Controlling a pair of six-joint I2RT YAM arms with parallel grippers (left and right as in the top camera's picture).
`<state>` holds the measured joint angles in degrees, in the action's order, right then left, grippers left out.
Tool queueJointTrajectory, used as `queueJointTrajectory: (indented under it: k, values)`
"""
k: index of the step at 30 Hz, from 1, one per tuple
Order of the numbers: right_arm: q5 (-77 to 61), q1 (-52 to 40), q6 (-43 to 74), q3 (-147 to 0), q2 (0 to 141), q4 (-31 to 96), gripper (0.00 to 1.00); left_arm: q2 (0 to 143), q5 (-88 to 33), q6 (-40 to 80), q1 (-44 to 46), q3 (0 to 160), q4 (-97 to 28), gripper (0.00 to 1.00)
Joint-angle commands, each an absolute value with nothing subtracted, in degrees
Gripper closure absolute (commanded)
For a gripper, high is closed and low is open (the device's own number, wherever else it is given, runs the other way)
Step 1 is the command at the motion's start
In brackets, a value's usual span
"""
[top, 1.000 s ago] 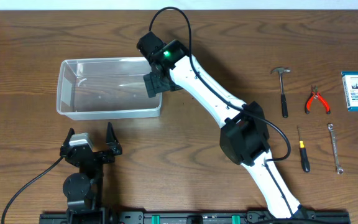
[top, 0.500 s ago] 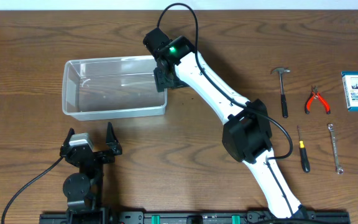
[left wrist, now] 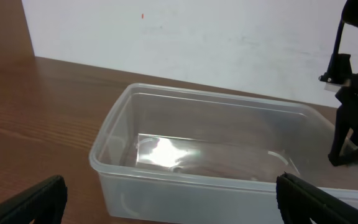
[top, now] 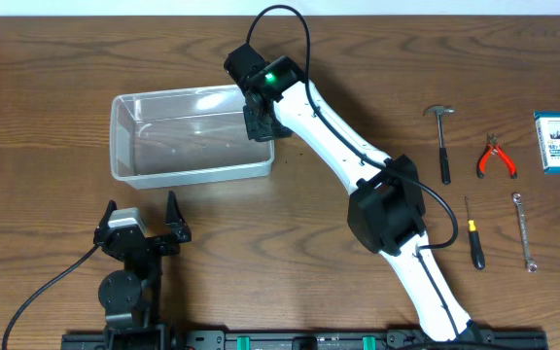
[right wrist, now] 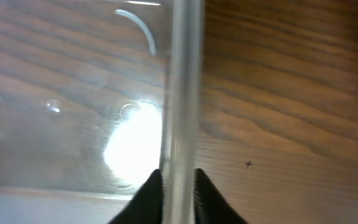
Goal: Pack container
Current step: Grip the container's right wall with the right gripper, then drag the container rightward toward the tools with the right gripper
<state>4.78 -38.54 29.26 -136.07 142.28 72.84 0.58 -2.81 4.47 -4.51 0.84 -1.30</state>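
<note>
The left hand (top: 142, 216) sits spread wide and idle near the empty clear container (top: 163, 94), left of centre on the wooden surface (top: 47, 58). The right hand (top: 261, 122) pinches its thin right wall. The tub looks light, flexible and slick, likely best held at the stiffer rim.

I can read no text, number or brand anywhere here. The only thing with print on it is the small blue-and-white box (top: 559, 142) at the far right of the table (top: 66, 58). Its white lower band carries dark marks that may be lettering, but from overhead they are too small for me to make out. The clear container (left wrist: 166, 199) shows me no legible mark either.
</note>
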Motion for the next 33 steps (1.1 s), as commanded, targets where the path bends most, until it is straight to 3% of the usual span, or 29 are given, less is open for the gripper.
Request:
queueJointTrajectory:
  k: [1,5,33]
  values:
    - [6.04,-37.43,29.34,-136.27,143.33,73.01,0.91,0.23,-1.87,4.16,-4.86,0.23,-4.01,0.02]
    - [6.04,-36.86,29.34,-136.27,143.33,73.1,0.99,0.23,-1.87,4.16,-4.86,0.23,-3.99,0.02]
    - [10.5,-25.71,31.09,-136.29,141.12,87.7,0.99,0.23,-1.87,4.16,-4.86,0.23,-4.01,0.02]
